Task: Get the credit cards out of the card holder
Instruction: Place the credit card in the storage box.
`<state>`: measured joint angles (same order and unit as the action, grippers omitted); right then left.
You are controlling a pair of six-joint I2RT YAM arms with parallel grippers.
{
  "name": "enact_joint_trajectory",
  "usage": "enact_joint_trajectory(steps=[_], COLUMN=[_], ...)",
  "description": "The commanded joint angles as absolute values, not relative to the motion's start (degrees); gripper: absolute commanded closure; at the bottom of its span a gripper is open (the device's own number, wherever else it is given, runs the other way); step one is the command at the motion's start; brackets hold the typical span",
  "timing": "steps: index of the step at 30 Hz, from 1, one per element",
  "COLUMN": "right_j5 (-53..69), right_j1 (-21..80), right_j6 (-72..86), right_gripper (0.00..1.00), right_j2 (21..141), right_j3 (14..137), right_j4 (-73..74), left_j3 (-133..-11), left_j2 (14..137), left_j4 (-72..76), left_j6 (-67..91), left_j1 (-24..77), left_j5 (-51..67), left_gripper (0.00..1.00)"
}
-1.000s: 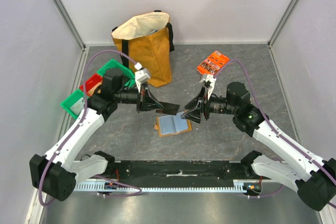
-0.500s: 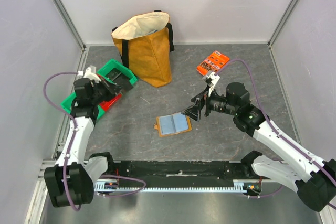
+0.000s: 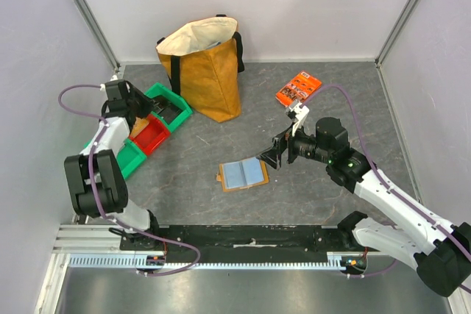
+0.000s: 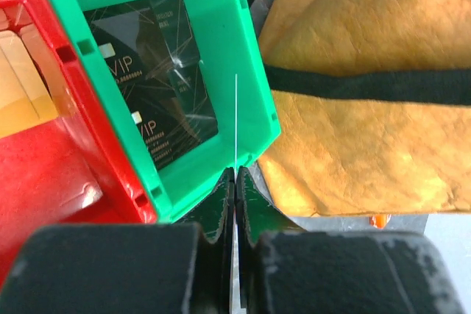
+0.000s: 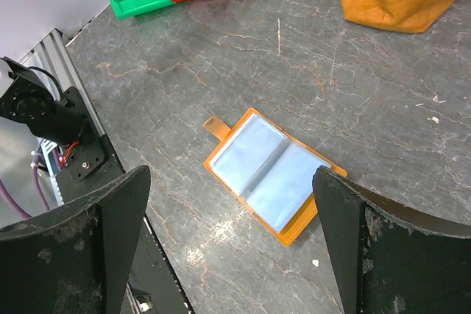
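**Nearly there: one card over the bin, the holder lying open**

We judged the step in hand to be the drop-off. The left gripper (image 4: 235,174) hung over the green bin (image 4: 254,108), which stood well apart from the card holder (image 3: 243,175), out on the left arm's side and farther from the arm bases. Its jaws were pressed together, and a thin pale line ran straight out from between them. We took that line for a card (image 4: 235,130) seen edge-on and pinched in the grip, though the wrist view gave us only the edge. Below it, on the bin's floor, lay dark credit cards (image 4: 151,86) with pale print, apparently two, overlapping.

The card holder lay unfolded on the desk (image 3: 184,159), its pale blue pockets facing up. The right gripper (image 3: 271,156) hovered well above the holder's right-hand edge with its jaws spread wide, touching nothing. From its wrist camera the holder sat off-centre, closer to the right finger. The pockets looked flat, but we could not tell whether any card remained in them.

As we read it, the next move called for the left jaws to part so the card would fall flat inside the bin's walls, not across the rim. After that the holder needed checking. Should a card remain, the right jaws would have to pin the holder down while the other arm drew the card out along the pocket.
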<state>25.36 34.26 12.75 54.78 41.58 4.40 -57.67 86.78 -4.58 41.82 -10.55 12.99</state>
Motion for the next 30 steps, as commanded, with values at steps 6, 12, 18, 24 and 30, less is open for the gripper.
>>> enact_joint_trajectory(steps=[6,12,18,24,30], right_j5=[23.91,23.64,23.20,22.59,22.24], right_j1=[34.10,34.10,34.19,34.10,34.10], right_j6=[11.08,10.99,10.90,10.81,11.07], right_gripper=[0.02,0.02,0.02,0.02,0.02], right_j2=[53.53,53.88,54.05,54.05,53.44], right_j3=[41.04,41.22,41.40,41.84,41.84], right_j4=[3.78,3.95,4.39,5.45,5.98], left_j3=[-65.91,-70.57,-73.47,-74.35,-75.59], left_j2=[98.25,103.44,107.40,107.05,106.44], left_j4=[-3.42,-3.60,-3.87,-6.76,-9.58], left_j6=[45.53,45.62,46.76,44.66,42.36], left_j1=[-10.63,-9.41,-8.44,-7.91,-8.00], left_j5=[14.15,13.01,13.45,11.78,12.83], left_gripper=[0.96,0.95,0.90,0.77,0.98])
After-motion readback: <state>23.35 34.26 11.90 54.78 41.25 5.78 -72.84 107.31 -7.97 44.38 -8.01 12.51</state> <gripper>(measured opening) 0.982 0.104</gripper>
